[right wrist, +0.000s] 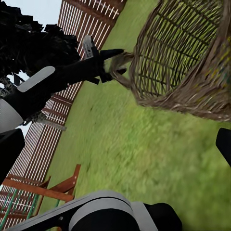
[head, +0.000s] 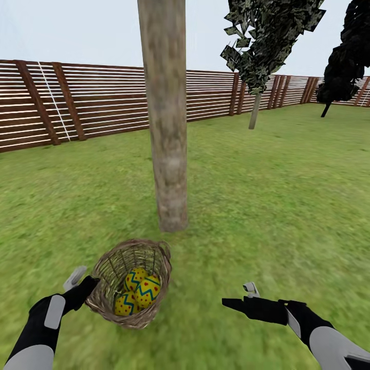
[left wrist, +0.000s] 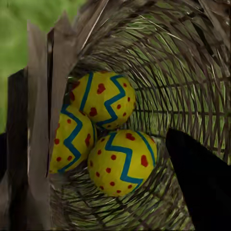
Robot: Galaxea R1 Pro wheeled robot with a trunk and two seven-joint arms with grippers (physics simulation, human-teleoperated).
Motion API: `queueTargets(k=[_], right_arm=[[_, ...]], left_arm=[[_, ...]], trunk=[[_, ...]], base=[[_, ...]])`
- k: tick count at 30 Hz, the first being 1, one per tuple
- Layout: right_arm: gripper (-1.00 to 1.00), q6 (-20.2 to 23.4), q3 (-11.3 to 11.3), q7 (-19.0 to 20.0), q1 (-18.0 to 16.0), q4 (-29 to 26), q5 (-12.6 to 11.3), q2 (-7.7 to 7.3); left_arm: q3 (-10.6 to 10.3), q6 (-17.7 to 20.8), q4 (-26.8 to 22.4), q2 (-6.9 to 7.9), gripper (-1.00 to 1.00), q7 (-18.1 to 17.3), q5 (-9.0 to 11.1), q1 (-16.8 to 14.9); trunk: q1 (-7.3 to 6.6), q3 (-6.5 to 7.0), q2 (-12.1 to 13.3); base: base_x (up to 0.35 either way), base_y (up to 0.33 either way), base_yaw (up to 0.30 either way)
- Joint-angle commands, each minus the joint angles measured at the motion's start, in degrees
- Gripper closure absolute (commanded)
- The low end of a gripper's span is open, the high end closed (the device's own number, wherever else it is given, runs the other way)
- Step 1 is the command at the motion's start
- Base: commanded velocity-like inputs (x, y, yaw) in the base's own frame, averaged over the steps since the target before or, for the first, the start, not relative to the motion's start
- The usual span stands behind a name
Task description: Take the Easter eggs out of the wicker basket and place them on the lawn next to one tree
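Nothing unloaded yet: all three Easter eggs [left wrist: 103, 134] in wicker basket [head: 131, 281], tilted near tree [head: 165, 113]. Left gripper [head: 88, 285] clamped on rim, right gripper [head: 237, 301] idle, can't tell spread.

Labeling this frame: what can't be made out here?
- Tree: top cut off by head view's upper edge.
- Right pincer: head view doesn't settle open or shut.
- Easter eggs: undersides hidden behind wicker basket wall, head view.
- Left pincer: tips buried in basket rim.
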Motion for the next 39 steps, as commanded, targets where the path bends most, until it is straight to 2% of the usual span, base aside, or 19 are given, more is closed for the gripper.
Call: queueTargets(k=[1,8,12,29,30,32,33,37,38,39], right_arm=[[-1.0,0.6,-0.31,0.25,-0.03,-0.02,0.32,0.02],[-1.0,0.54,-0.31,0.25,-0.03,-0.02,0.34,0.02],[-1.0,0.52,-0.31,0.24,-0.03,-0.02,0.35,0.02],[-1.0,0.52,-0.39,0.25,-0.03,-0.28,0.27,-0.15],[-1.0,0.52,-0.44,0.25,-0.03,-0.39,0.31,-0.15],[-1.0,0.59,-0.39,0.25,-0.17,-1.8,0.46,-0.23],[-1.0,0.65,-0.52,0.25,-0.24,-2.1,0.39,-0.26],[-1.0,1.39,-0.81,0.25,-0.59,-2.3,0.11,-0.39],[-1.0,1.4,-0.83,0.25,-0.57,-2.3,0.1,-0.39],[-1.0,1.4,-0.83,0.25,-0.54,-2.31,0.13,-0.32]], left_arm=[[0.22,0.36,-0.08,0.02,-1.0,-0.26,-0.02,-0.05],[1.46,0.36,-0.11,-0.03,-1.0,-0.26,-0.02,-0.05],[3.47,0.28,-0.6,-0.11,-1.0,-0.26,-0.02,-0.05],[4.01,0.76,-0.85,0.04,-1.0,0.05,-0.02,-0.05],[4.61,0.8,-1.25,0.05,-1.0,-0.06,-0.02,-0.05],[8.36,1.22,-3.96,-0.01,-1.0,-0.22,-0.02,-0.05],[8.95,1.47,-4.61,-0.04,-1.0,-0.24,-0.02,-0.05],[9.43,5.27,-6.42,0.03,-1.0,-0.29,-0.02,-0.05],[9.47,6.77,-8.31,0.05,-1.0,-0.27,0.01,-0.05],[9.52,10.41,-12.94,-0.01,-1.0,-0.28,0.05,-0.05]], trunk=[[-0.01,-0.05,-0.02],[-0.01,-0.05,-0.02],[-0.01,-0.05,-0.02],[-3.74,3.0,6.8],[-3.96,3.18,7.2],[-4.4,3.54,8.0],[-4.62,3.72,8.4],[-5.5,4.44,10.01],[-5.72,4.62,10.41],[-5.94,4.8,10.81]], base=[[0.0,0.0,0.0],[0.0,0.0,0.0],[0.0,0.0,0.0],[0.0,0.0,0.0],[0.0,0.0,0.0],[0.0,0.0,0.0],[0.0,0.0,0.0],[0.0,0.0,0.0],[0.0,0.0,0.0],[0.0,0.0,0.0]])
